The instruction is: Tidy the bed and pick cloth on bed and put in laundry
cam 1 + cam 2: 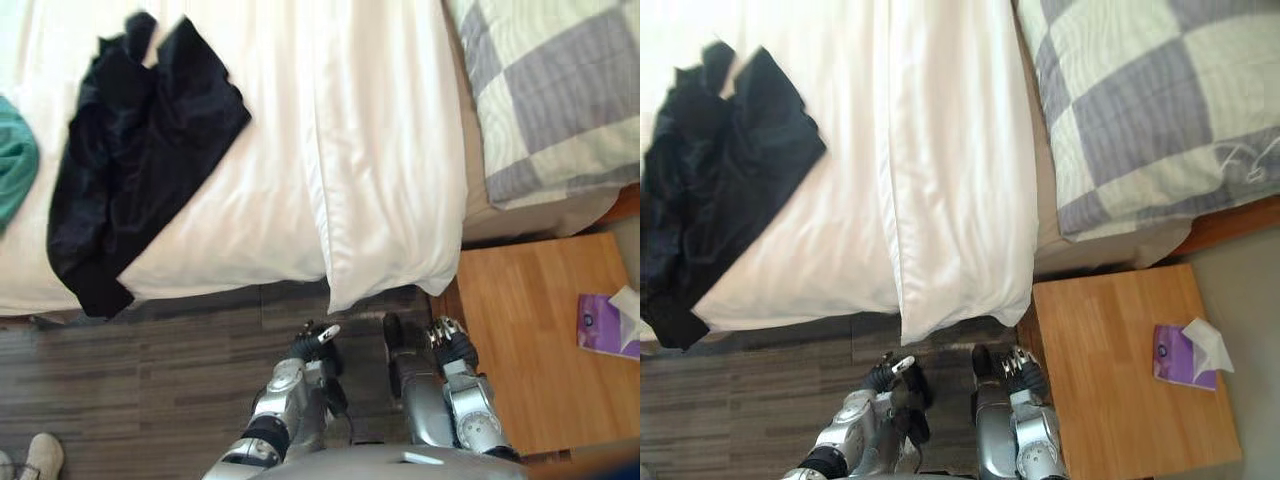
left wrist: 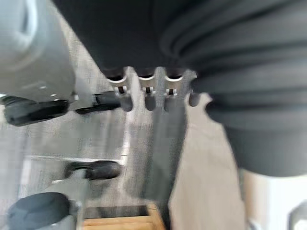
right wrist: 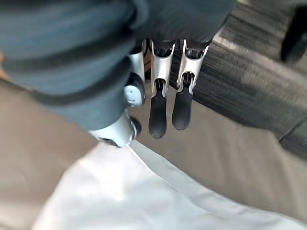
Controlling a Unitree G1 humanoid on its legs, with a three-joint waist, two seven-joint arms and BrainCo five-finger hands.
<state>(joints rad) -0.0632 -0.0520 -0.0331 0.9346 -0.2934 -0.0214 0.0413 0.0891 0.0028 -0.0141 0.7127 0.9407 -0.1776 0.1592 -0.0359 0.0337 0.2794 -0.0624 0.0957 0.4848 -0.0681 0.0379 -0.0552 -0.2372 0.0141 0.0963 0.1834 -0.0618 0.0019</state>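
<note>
Left eye view is showing a crumpled black cloth garment [image 1: 140,150] lying by the near edge of the white bed [image 1: 300,150], one end drooping over. It is looking soft, light and floppy, so bunching a thick middle fold should hold best. Below the edge, the left hand [image 1: 316,344] and the right hand [image 1: 450,340] are hanging loose-fingered and empty.

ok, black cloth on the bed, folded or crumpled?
Crumpled, not folded: the black cloth lies in an uneven rumpled heap on the bed, one end draped over its near edge.
</note>
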